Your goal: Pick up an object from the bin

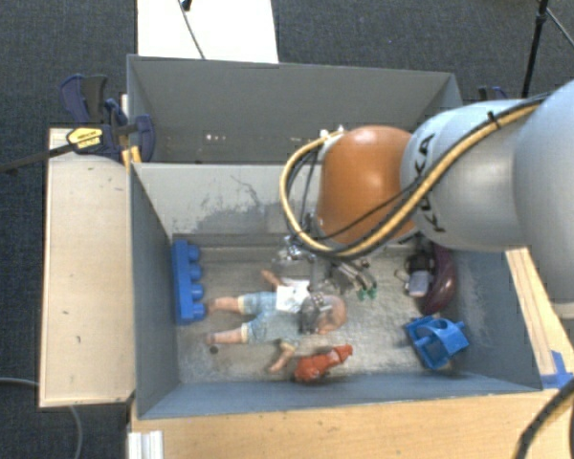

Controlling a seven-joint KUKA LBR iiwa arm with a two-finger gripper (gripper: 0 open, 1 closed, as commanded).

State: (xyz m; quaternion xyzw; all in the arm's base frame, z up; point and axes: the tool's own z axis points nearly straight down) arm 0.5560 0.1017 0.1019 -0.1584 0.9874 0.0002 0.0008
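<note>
Claw over doll, off bin walls

A robotics lab is suggested by the arm set over a grey metal bin, with cables laid across dark carpet.

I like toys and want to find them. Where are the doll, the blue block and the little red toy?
doll [256,304]: camera view, on its pale blue clothes, mid-body.
blue block [187,281]: camera view, middle of its studded face.
little red toy [316,364]: camera view, on its red body.
</note>
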